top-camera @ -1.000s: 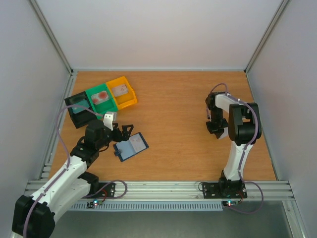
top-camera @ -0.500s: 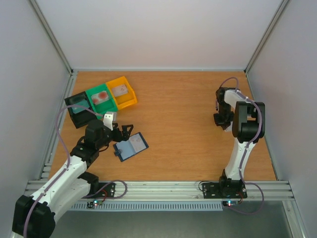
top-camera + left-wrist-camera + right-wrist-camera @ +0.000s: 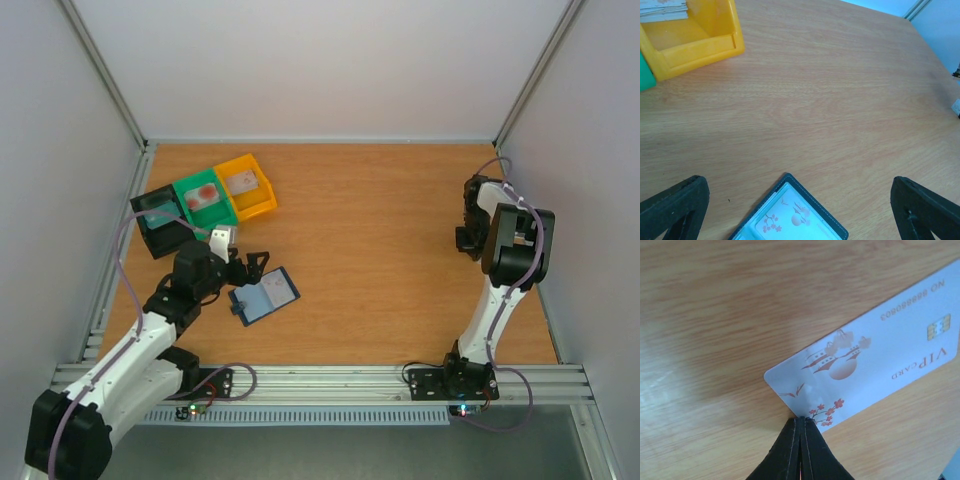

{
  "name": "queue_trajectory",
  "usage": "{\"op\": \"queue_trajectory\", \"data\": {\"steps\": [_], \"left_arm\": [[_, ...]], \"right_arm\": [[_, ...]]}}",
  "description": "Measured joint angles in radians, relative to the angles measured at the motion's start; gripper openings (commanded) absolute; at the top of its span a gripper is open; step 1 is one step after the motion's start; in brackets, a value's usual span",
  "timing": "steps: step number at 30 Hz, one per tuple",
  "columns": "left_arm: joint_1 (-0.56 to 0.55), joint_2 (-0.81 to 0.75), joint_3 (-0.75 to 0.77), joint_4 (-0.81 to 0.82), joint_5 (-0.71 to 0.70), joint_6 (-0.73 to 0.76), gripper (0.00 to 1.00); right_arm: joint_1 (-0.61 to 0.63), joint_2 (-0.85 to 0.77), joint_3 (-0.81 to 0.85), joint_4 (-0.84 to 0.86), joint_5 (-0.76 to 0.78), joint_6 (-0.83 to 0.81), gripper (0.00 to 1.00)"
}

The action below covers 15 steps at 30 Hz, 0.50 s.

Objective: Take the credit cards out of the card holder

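The card holder [image 3: 264,296] lies open on the table at the near left, dark navy with a pale inner pocket. A pale credit card with reddish blossoms [image 3: 790,224] sits in that pocket. My left gripper [image 3: 797,186] hangs open just above the holder's far corner [image 3: 790,180], one finger to each side, touching nothing. At the far right, my right gripper [image 3: 801,419] is shut on the short edge of another pale credit card [image 3: 875,355] marked VIP CARD, held just over the wood. In the top view this gripper [image 3: 467,243] hides the card.
Three bins stand in a row at the back left: black [image 3: 158,222], green [image 3: 222,212] and yellow [image 3: 258,203]. Pale cards lie in the green bin and the yellow bin [image 3: 700,45]. The right wall rail runs close beside the right arm.
My right arm has swung to the right, toward the table's right edge, still shut on its card. The left arm and the card holder have not moved.
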State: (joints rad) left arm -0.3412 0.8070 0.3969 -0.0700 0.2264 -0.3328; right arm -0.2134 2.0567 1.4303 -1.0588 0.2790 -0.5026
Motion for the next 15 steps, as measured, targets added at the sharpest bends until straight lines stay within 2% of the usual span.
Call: {"op": "queue_trajectory", "data": {"steps": [10,15], "left_arm": [[0.004,0.008,0.000,-0.001,0.000,0.005,0.99],[0.006,0.017,0.000,-0.003,0.000,0.010,0.99]], "right_arm": [[-0.121,0.003,0.004,0.014,0.017,0.011,0.02],[-0.141,0.024,0.035,-0.001,0.017,0.011,0.02]]}}
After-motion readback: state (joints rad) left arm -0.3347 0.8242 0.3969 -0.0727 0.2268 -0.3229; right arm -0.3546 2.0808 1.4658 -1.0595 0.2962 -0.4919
